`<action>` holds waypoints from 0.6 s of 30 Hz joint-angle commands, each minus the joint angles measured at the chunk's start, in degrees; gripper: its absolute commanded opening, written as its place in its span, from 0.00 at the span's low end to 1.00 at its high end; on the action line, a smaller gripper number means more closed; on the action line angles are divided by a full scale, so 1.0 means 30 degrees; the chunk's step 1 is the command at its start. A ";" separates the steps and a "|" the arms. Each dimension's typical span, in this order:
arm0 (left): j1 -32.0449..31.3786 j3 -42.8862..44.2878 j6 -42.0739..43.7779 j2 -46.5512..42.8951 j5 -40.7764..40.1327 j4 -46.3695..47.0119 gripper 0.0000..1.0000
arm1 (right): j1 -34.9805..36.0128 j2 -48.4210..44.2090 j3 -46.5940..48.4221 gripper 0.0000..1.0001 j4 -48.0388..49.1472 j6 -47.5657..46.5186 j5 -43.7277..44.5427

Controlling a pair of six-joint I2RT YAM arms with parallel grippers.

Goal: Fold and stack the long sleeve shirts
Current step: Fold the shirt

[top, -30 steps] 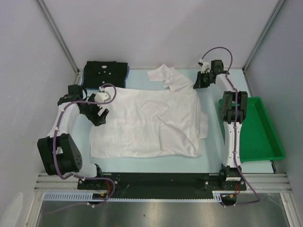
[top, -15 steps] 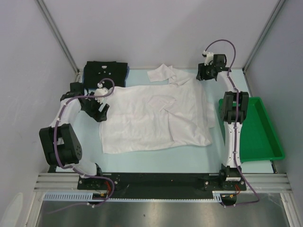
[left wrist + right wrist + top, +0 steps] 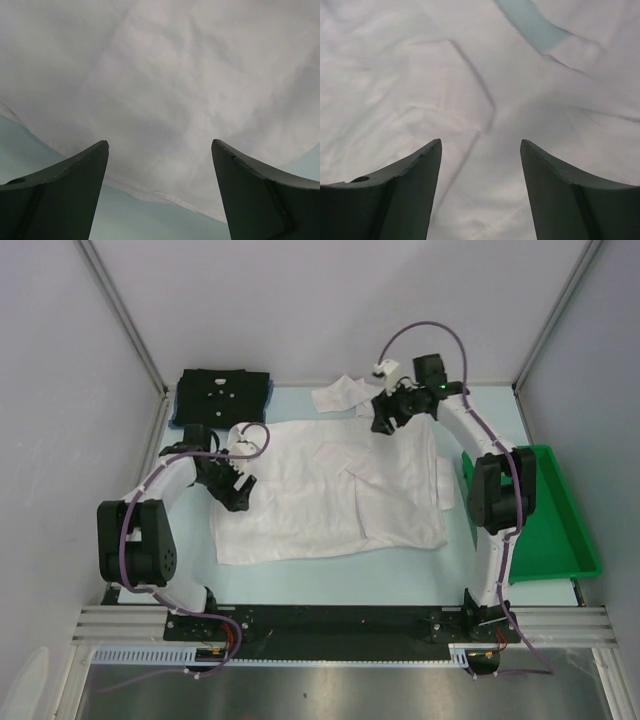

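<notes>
finding the white shirt [image 3: 330, 490] spread flat mid-table, long axis left to right. placing the left gripper [image 3: 238, 496] at its left edge, fingers [image 3: 65, 190] spread wide, grasping nothing, hem just ahead. farther off, placing the right gripper [image 3: 384, 420] over the far edge, probably by the collar, fingers [image 3: 400, 195] parted, empty, above cloth. beyond, far-left corner: folded black shirt [image 3: 222, 395].

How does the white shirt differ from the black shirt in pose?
The white shirt lies spread and creased across the middle; the black shirt is folded into a neat rectangle at the far left corner. The white one covers far more area. Both lie flat.
</notes>
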 commanded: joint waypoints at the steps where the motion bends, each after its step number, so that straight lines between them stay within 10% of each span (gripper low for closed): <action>1: 0.0276 0.0461 -0.2716 -0.0817 0.0940 0.1664 0.91 | 0.2633 0.0640 -0.0947 0.69 -0.1163 -0.2963 0.0423; 18: 0.0980 -0.1121 -0.4627 -0.4333 0.1149 0.2545 0.99 | 0.6213 0.5475 0.0665 0.62 0.2324 -0.3171 0.3826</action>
